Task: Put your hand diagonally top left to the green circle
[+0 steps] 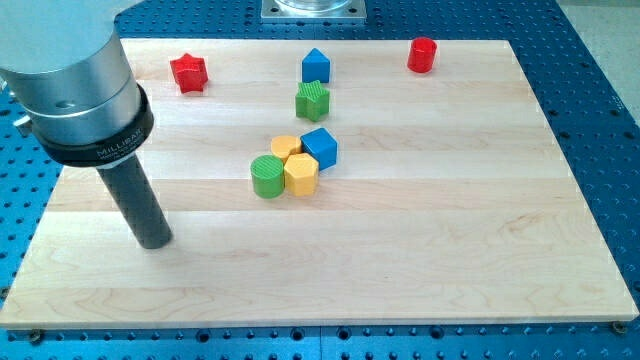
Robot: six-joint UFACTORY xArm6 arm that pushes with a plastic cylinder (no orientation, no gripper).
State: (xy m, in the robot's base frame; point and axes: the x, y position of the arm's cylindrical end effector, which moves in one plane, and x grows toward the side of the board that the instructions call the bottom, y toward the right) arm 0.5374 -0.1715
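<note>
The green circle (267, 176) is a short green cylinder near the board's middle, touching a yellow hexagon (301, 174) on its right. My tip (155, 241) rests on the board to the lower left of the green circle, well apart from it. The rod rises up and left to a large grey cylinder at the view's top left.
A second yellow block (286, 147) and a blue cube (320, 148) sit just above the yellow hexagon. A green star (312, 100) and a blue block (316, 66) stand higher up. A red star (188, 73) is at top left, a red cylinder (423, 55) at top right.
</note>
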